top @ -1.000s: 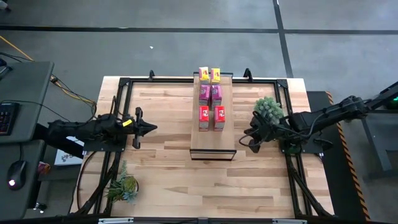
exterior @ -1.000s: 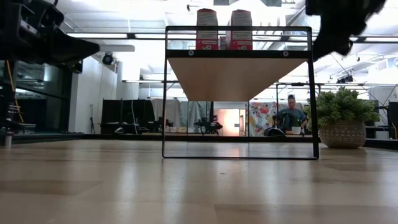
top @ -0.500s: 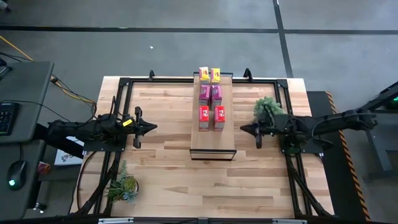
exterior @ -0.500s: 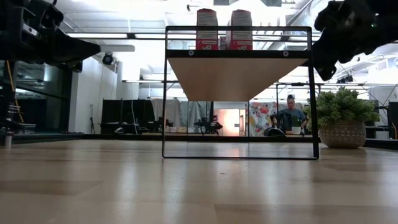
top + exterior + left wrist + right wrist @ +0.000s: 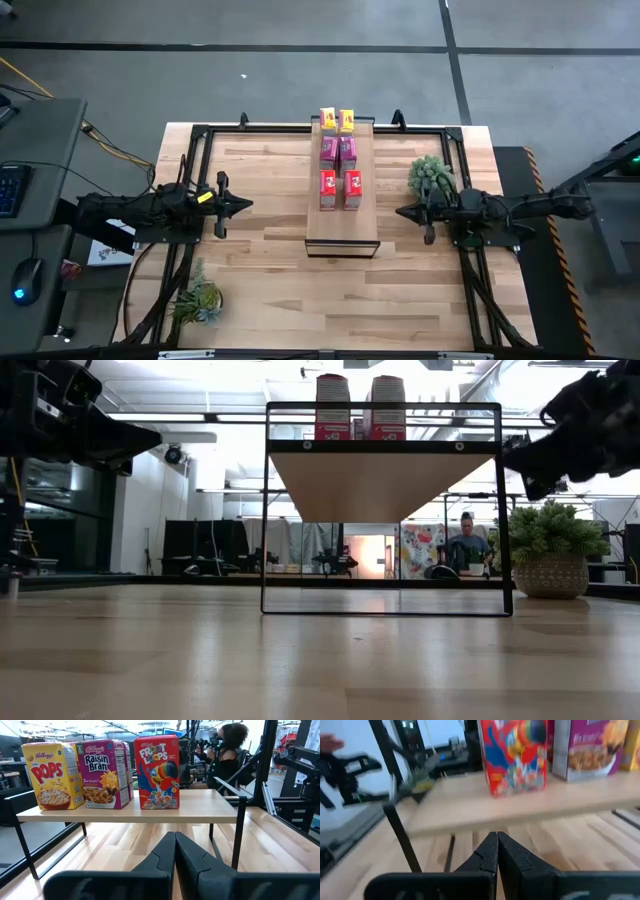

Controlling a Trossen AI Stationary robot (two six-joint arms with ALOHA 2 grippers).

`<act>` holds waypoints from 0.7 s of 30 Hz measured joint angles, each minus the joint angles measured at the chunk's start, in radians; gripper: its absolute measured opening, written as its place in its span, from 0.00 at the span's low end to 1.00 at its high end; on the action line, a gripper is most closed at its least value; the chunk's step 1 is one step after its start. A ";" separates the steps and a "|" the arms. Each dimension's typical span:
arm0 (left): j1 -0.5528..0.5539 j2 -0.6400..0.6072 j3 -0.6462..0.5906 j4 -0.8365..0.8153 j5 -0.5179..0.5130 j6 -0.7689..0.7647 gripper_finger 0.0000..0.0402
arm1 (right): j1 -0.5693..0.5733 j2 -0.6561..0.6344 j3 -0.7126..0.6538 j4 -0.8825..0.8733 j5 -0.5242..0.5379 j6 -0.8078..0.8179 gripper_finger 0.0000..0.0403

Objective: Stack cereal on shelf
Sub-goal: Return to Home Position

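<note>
Where the broad butcher-block table (image 5: 260,280) spreads its striped pale planks inside a dark tube frame, the shelf (image 5: 342,228) stands at its centre. It is a long, narrow slab of smooth light wood, edged in thin black metal and raised on slim legs, running from 12 o'clock to 6 o'clock in the high view. At 9 o'clock of the shelf the left gripper (image 5: 247,206) hangs over the table, well apart from it, its two matte black wedge-shaped fingers (image 5: 162,857) pressed flat together with nothing between them. At 3 o'clock the right gripper (image 5: 399,212) mirrors it, pointed fingers (image 5: 487,852) likewise closed tip to tip and empty. A bushy green potted plant (image 5: 432,175) sits at 2 o'clock, just beside the right arm; a smaller spiky plant (image 5: 200,298) sits at 7 o'clock. On the shelf stand six glossy cardboard cereal boxes in side-by-side pairs: yellow boxes (image 5: 337,121) at the 12 o'clock end, pink boxes (image 5: 338,152) next, red boxes (image 5: 340,188) nearest the middle
</note>
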 joint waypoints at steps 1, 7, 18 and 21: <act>0.000 0.000 0.000 0.000 0.000 0.000 0.00 | 0.000 -0.009 0.000 -0.031 -0.005 -0.005 0.00; -0.002 -0.003 0.001 0.000 -0.001 0.000 0.00 | 0.000 -0.021 0.000 -0.094 -0.005 -0.043 0.00; -0.002 -0.003 0.001 -0.003 0.005 0.000 0.00 | -0.002 -0.008 0.000 -0.123 0.076 -0.018 0.00; -0.002 -0.003 0.001 -0.003 0.006 0.000 0.00 | -0.002 -0.008 0.000 -0.123 0.076 0.012 0.00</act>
